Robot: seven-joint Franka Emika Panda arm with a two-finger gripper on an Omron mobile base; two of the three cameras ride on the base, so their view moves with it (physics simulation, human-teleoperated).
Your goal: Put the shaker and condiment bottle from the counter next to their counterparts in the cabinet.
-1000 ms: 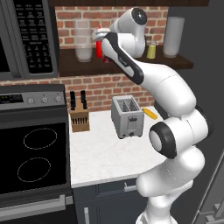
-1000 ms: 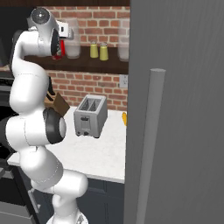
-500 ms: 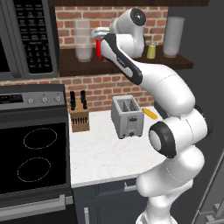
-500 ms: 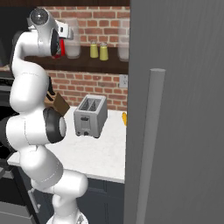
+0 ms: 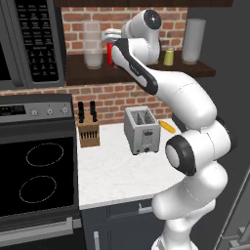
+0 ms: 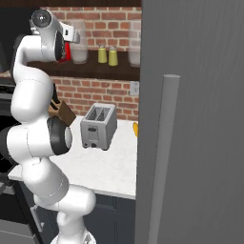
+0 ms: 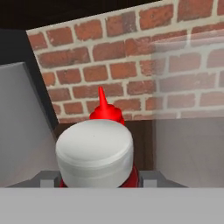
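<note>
My gripper [image 5: 110,51] [image 6: 68,46] [image 7: 96,177] is up at the cabinet shelf [image 5: 83,75], shut on the condiment bottle [image 7: 95,153]. Its pale cap fills the middle of the hand view, and its red body [image 5: 110,56] [image 6: 67,52] peeks out beside the hand. Just behind it, against the brick wall, stands the tall red squeeze bottle [image 7: 105,111] with its pointed nozzle. Two small yellow-olive shakers [image 6: 102,55] [image 6: 113,56] stand side by side further right on the shelf; one shaker [image 5: 168,57] shows past the arm.
A clear glass jar [image 5: 93,46] [image 6: 78,45] stands right next to the gripper, and a pale cylinder [image 5: 193,34] at the shelf's right end. On the counter [image 5: 117,171] sit a toaster [image 5: 142,130], a knife block [image 5: 88,129] and a yellow item [image 5: 167,127]. A stovetop [image 5: 36,176] lies left.
</note>
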